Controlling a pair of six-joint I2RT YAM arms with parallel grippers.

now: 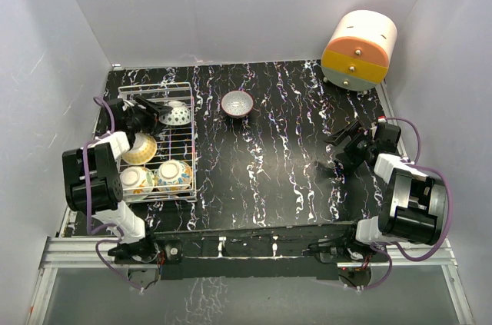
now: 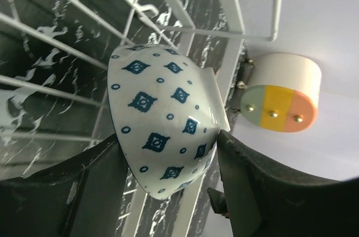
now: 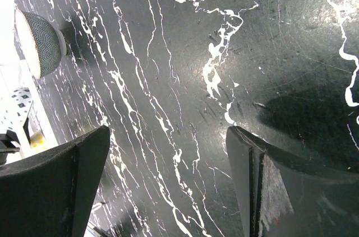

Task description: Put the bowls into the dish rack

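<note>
The dish rack (image 1: 192, 148) stands on the left of the black marbled bench (image 1: 277, 187), with three bowls (image 1: 174, 175) in its near half. The left end effector (image 1: 164, 115) grasps a blue-diamond bowl (image 2: 162, 130), tilted, at the rack's far end. The right end effector (image 3: 168, 181) hangs released over the bench's right side. A grey bowl (image 1: 237, 103) sits near the rack's right.

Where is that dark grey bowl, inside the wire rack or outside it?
Outside: the grey bowl stands upright on the table, apart from the rack.
</note>
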